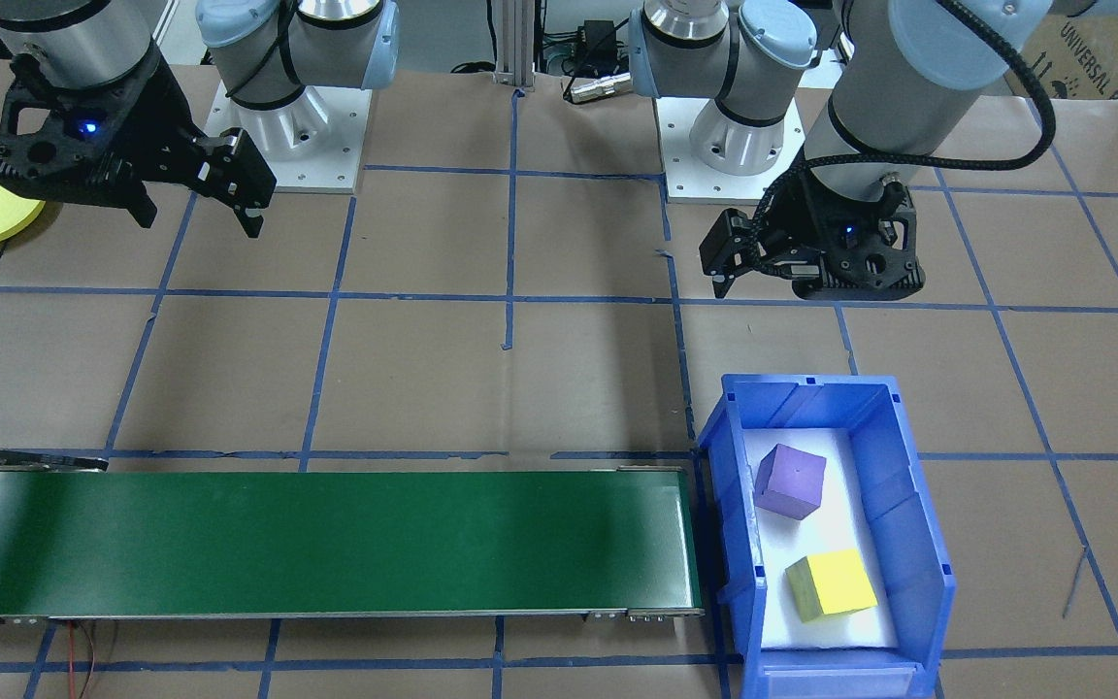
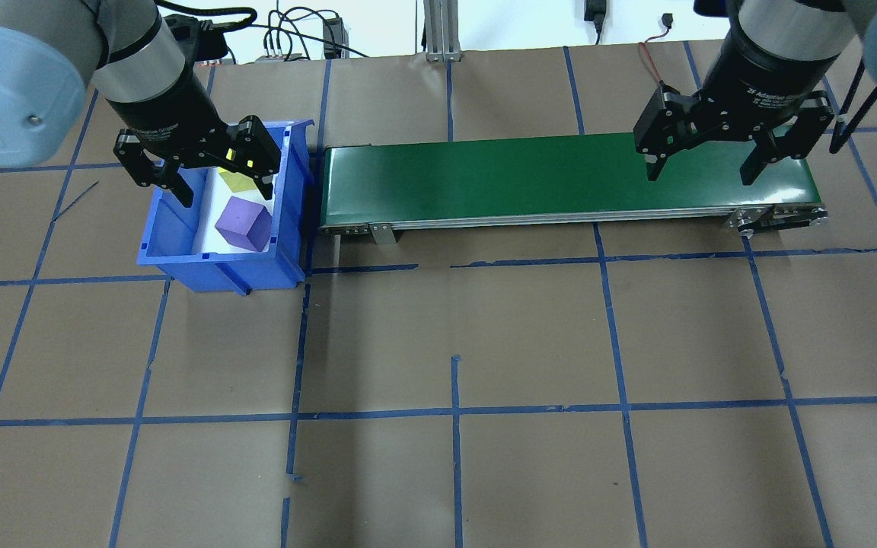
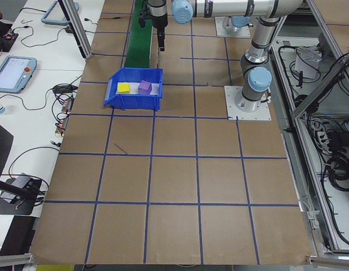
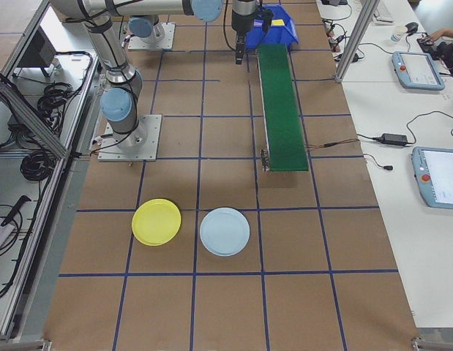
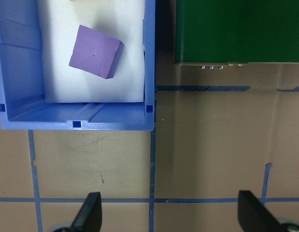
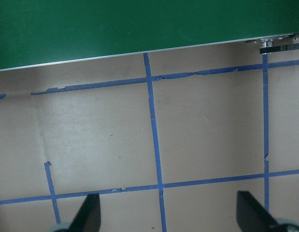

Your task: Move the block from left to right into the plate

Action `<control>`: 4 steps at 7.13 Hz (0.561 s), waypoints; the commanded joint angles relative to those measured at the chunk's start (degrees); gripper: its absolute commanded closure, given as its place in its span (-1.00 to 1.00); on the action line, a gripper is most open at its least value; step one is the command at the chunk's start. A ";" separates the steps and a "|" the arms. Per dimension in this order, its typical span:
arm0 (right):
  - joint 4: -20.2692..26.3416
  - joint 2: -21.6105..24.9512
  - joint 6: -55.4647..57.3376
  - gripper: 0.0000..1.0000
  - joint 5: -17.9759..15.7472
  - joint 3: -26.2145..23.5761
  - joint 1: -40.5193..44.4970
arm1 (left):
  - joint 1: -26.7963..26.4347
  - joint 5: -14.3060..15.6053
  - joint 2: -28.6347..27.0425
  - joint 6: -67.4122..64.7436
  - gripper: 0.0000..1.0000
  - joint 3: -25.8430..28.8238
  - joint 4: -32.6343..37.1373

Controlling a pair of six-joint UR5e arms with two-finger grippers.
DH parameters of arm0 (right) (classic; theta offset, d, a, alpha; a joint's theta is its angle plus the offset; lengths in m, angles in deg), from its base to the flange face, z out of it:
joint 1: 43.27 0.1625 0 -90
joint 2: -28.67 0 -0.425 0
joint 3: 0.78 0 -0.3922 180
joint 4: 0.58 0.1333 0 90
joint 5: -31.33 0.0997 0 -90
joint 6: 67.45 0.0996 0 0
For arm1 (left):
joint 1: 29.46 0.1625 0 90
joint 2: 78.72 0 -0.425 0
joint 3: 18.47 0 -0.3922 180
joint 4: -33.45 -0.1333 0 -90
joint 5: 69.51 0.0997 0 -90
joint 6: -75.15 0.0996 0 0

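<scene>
Front-facing view: the purple block (image 1: 789, 482) and yellow block (image 1: 831, 584) sit in the blue bin (image 1: 913, 544). Overhead view: the left gripper (image 2: 227, 183) and right gripper (image 2: 700, 172) hang with fingers released, empty. Right-side view: the yellow plate (image 4: 156, 221) lies on the counter (image 4: 211, 307), well apart from the bin.

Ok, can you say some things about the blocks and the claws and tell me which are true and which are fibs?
1. Two blocks lie in the blue bin. True: a purple block and a yellow block.
2. The left claw holds the purple block. False: it is open and empty.
3. A block rides on the green belt. False: the belt is bare.
4. The right claw is open. True.
5. The yellow plate holds a block. False: nothing is on it.
</scene>
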 commanded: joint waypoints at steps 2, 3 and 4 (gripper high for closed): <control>0.00 0.00 0.00 -1.00 0.00 0.00 0.17 | 0.64 0.05 -0.06 -1.08 -1.00 0.01 -0.14; 0.00 0.00 0.00 -1.00 0.00 0.00 0.17 | 0.90 -0.03 -0.67 -0.65 -1.00 1.40 -0.92; 0.00 0.00 0.00 -1.00 0.00 0.00 0.08 | 2.04 0.31 -0.85 -0.64 -1.00 1.85 -3.54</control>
